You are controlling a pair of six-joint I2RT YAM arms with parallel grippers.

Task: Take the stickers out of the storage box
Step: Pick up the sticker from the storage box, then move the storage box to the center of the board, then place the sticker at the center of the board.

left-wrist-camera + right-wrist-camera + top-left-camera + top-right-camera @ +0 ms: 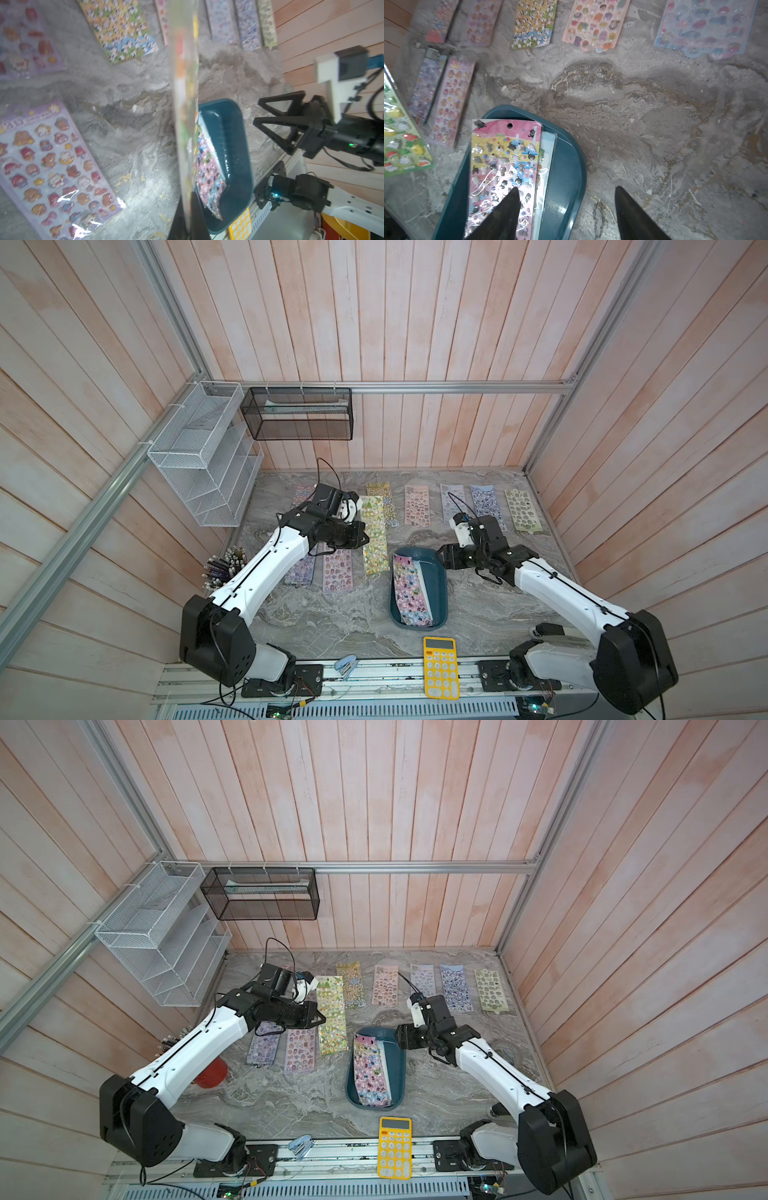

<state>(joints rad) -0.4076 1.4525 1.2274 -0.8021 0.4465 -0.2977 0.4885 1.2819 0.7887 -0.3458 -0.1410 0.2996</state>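
Grey marbled table [478, 605], plank walls on three sides. Several sheets [416, 506] lie flat on it. The storage box [436, 585] stands mid-table and holds the remaining stickers [409, 593]: a pink cat sheet [500, 166] propped on the rim and a pale one [548, 149] beneath. They look glossy, thin and likely slippery.

Left gripper [189, 207] pinches a green sheet [374, 526] beside the box; it should be laid flat, overlapping nothing. Right gripper [565, 188], fingers spread, hangs over the box's edge; it should take the top sheet only.

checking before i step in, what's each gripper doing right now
Left gripper: shut on the green sticker sheet.
Right gripper: open, holding nothing.
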